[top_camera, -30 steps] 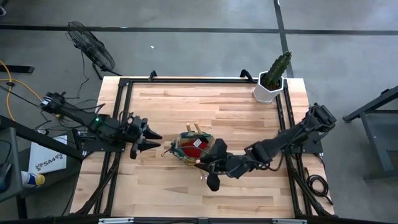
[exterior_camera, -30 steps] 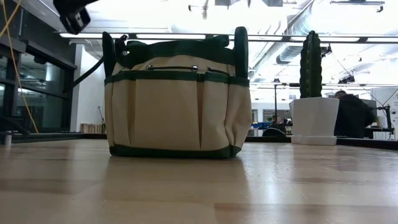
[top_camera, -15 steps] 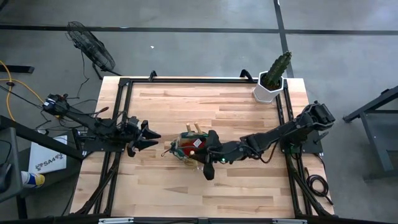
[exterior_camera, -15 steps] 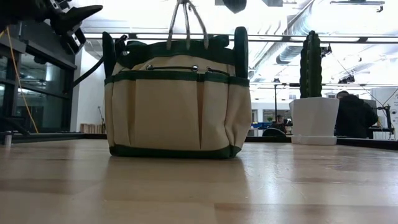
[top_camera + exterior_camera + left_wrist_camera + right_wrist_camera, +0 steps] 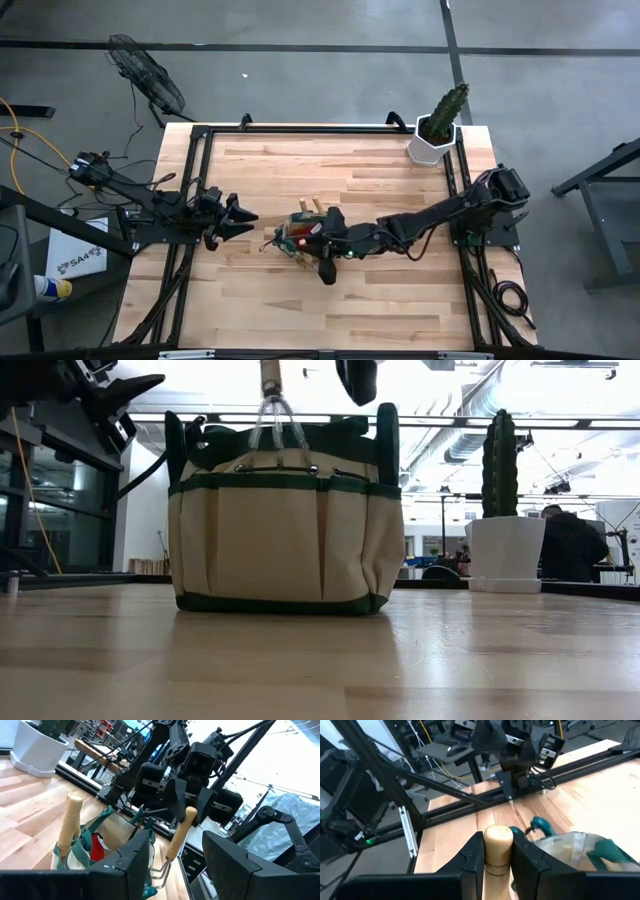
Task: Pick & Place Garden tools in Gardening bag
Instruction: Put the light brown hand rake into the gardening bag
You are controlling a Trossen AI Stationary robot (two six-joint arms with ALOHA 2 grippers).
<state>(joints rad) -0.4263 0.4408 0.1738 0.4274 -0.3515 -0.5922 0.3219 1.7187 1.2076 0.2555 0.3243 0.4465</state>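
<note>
High view puts my right pincer (image 5: 322,243) right over the gardening bag (image 5: 303,238), which sits about mid-table (image 5: 380,180), closer to the front edge. It's clenched on the wooden handle of the hand rake (image 5: 272,420); in the right wrist view you can see the round butt of the handle squeezed between the two fingers (image 5: 472,854).

What matters for the drop: the rake hangs nearly straight up and down, handle at the top in the pincer, metal tines pointing down. In the low view the tines reach down to the bag's rim on the near side. I honestly can't tell from that angle whether they're inside the opening or hanging just in front of the fabric, so I'd check that before letting go.

Left pincer (image 5: 245,222) is released, fingers spread, parked just beside the bag on its left without touching it. The right arm is clearly the one doing this, since it's already holding the tool above the target.

Bag itself looks like soft tan fabric with dark green trim and handles, standing upright with pockets round the outside. Two other wooden handles (image 5: 68,822) and something red (image 5: 98,851) are already poking out of it.
</note>
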